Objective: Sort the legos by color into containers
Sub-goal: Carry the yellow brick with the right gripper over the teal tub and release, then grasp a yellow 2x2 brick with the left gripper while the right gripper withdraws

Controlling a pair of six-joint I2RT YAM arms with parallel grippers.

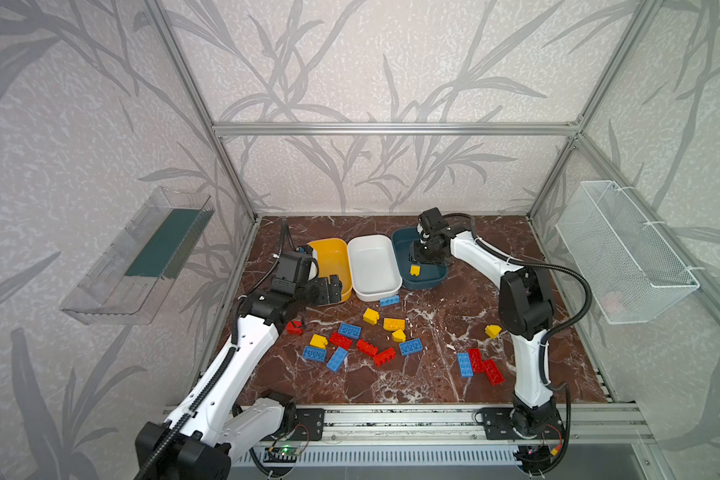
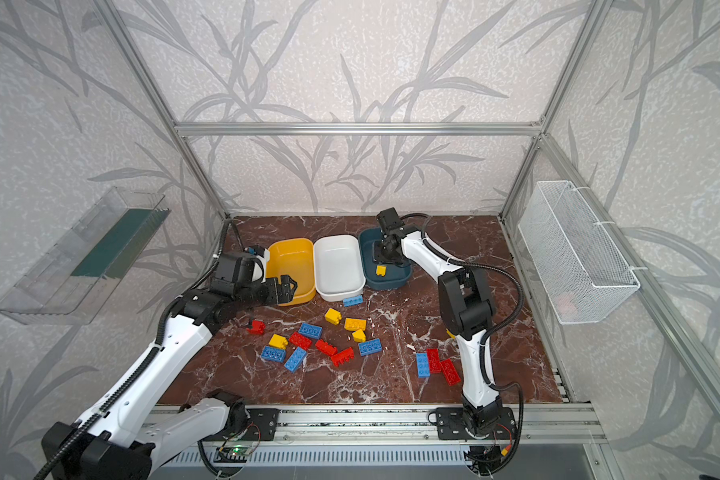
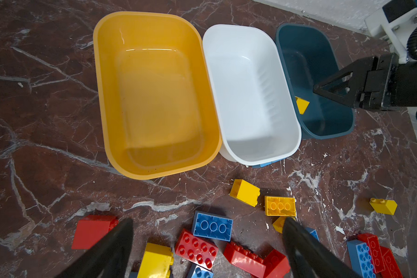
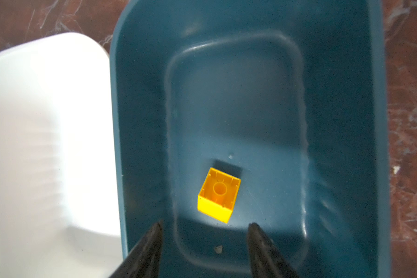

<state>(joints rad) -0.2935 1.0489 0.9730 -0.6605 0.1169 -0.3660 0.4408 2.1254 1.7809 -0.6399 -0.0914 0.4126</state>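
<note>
Your right claw (image 4: 205,225) hangs released over the teal tub (image 1: 427,284), right of centre in both top views, yellow lego (image 4: 219,195) (upside down) inside; your left claw (image 3: 208,220) gapes empty.

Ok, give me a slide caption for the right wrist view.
Open right gripper over a yellow brick lying upside down in the teal tub.

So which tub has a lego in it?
The dark teal tub: one yellow brick lies inside it. The yellow tub and white tub hold none.
</note>
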